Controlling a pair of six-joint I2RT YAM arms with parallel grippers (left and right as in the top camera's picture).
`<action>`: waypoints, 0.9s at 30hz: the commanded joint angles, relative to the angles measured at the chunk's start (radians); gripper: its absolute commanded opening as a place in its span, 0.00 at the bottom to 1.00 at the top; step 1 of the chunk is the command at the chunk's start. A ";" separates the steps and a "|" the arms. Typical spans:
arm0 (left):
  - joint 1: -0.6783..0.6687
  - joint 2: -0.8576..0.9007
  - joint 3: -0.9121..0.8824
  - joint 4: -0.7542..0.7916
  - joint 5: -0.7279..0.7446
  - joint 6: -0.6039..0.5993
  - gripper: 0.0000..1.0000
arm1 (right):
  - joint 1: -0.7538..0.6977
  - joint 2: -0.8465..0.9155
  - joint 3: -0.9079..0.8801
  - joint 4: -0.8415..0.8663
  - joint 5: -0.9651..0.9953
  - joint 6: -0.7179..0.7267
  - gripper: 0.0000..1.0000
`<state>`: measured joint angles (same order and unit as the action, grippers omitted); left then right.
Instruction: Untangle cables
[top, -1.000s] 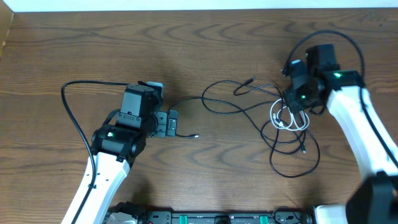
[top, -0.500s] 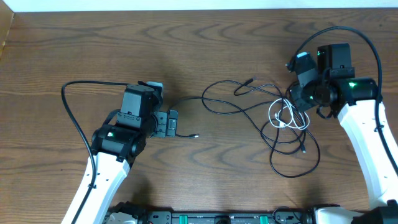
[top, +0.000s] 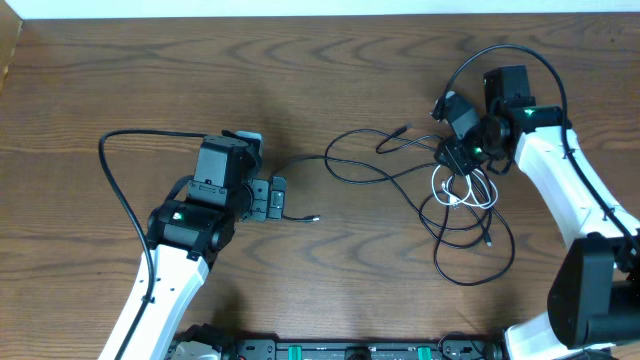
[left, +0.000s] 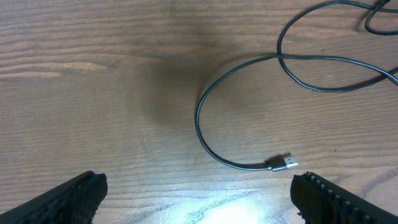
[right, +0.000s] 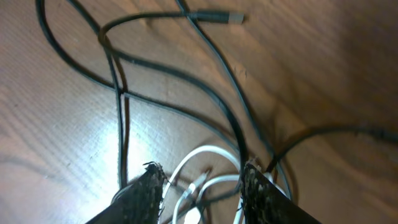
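The right end effector (right: 200, 168) is tilted down, fingers (right: 140, 193) spread astride the white cable (right: 208, 148), with the black cable (left: 198, 121) strung left-right across the table (top: 300, 80).

Both my arms: white forearm shells (top: 165, 285), black wrist housings (top: 222, 168), small green lights (top: 183, 214). Thick black cable (top: 160, 133) loops off my left wrist. My right gripper (right: 199, 186): black, rough-grained fingertips (right: 140, 193).

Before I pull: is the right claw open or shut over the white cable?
Open. In the wrist view the right claw holds its fingertips well apart, white cable loops between them.
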<state>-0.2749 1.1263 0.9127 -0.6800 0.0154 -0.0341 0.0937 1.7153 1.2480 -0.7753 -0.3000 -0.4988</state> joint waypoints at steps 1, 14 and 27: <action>0.006 0.003 0.003 -0.001 -0.016 -0.013 0.99 | -0.009 0.038 0.006 0.012 -0.026 -0.077 0.41; 0.006 0.003 0.003 -0.001 -0.016 -0.013 0.99 | -0.091 0.097 0.006 -0.093 0.021 -0.146 0.36; 0.006 0.003 0.003 -0.001 -0.016 -0.013 0.99 | -0.148 0.097 0.006 -0.122 0.017 -0.119 0.38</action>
<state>-0.2749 1.1263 0.9127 -0.6800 0.0158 -0.0341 -0.0494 1.8099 1.2480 -0.8948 -0.2798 -0.6132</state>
